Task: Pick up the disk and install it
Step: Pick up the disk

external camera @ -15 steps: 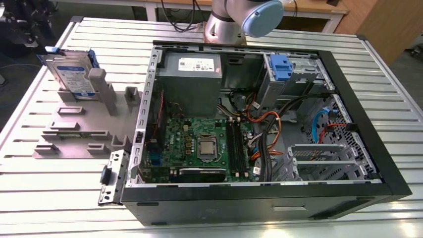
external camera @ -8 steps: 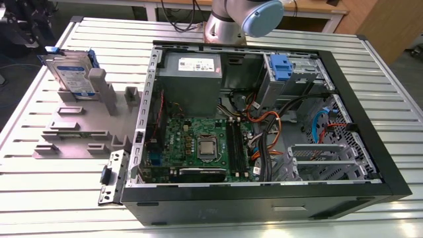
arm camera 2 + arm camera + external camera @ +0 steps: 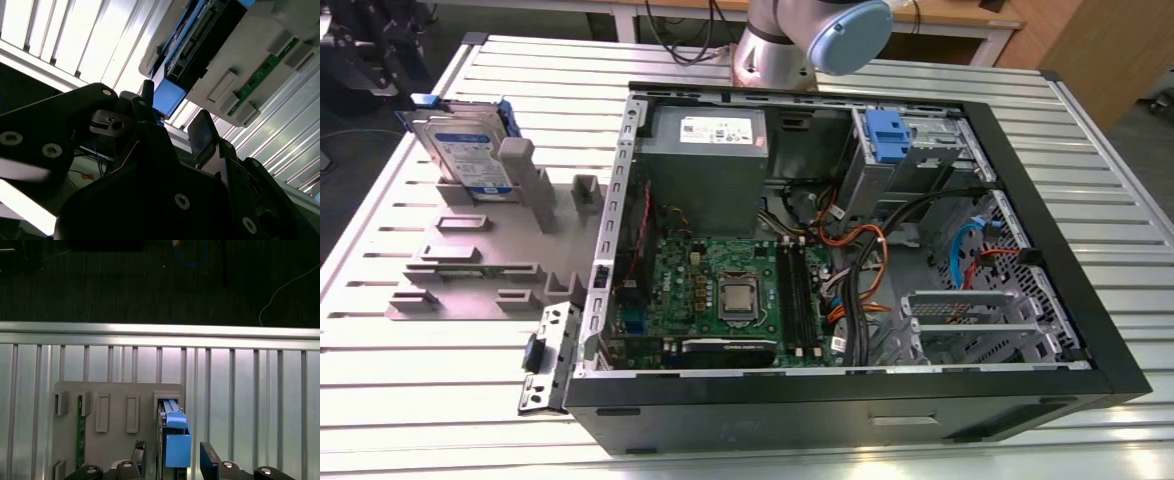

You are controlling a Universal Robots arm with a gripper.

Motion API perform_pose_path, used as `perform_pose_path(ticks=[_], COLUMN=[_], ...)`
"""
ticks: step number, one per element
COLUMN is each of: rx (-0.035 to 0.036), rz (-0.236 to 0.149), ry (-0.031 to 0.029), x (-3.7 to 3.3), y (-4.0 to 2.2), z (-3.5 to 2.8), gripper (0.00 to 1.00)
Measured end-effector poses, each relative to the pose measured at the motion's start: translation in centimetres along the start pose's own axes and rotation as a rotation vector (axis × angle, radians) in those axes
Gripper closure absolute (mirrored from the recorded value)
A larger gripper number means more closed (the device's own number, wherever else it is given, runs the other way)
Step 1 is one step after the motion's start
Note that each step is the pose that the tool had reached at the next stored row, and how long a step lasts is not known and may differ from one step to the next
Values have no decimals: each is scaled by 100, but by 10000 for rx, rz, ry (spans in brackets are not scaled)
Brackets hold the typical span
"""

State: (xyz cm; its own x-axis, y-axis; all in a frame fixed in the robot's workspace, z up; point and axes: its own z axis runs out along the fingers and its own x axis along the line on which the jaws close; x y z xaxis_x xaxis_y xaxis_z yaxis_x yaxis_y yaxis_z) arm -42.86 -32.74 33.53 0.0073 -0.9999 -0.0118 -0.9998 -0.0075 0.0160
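Between the parted fingers [image 3: 207, 457] of the gripper [image 3: 172, 447]: the disk [image 3: 177, 450], upright in a grey holder [image 3: 115, 390] on the slatted table [image 3: 250, 390], not yet clamped. Risk: closing off-centre could push one edge first, tilting or jamming the disk in its slot.

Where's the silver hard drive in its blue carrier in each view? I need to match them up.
Exterior view: the silver, blue-framed disk stands upright at the exterior view's left.
First wrist view: disk edge-on, blue tab toward the camera.
Second wrist view: disk edge-on, blue tab nearest.
Shared landmark: the grey slotted holder under it.
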Motion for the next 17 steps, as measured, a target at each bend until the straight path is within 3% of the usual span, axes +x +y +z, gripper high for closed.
perform_pose_path(ticks=[9, 17], rx=[-2, 4], rz=[7, 315], ry=[2, -4], x=[-19, -41], y=[12, 21], z=[107, 191], gripper=[45, 45])
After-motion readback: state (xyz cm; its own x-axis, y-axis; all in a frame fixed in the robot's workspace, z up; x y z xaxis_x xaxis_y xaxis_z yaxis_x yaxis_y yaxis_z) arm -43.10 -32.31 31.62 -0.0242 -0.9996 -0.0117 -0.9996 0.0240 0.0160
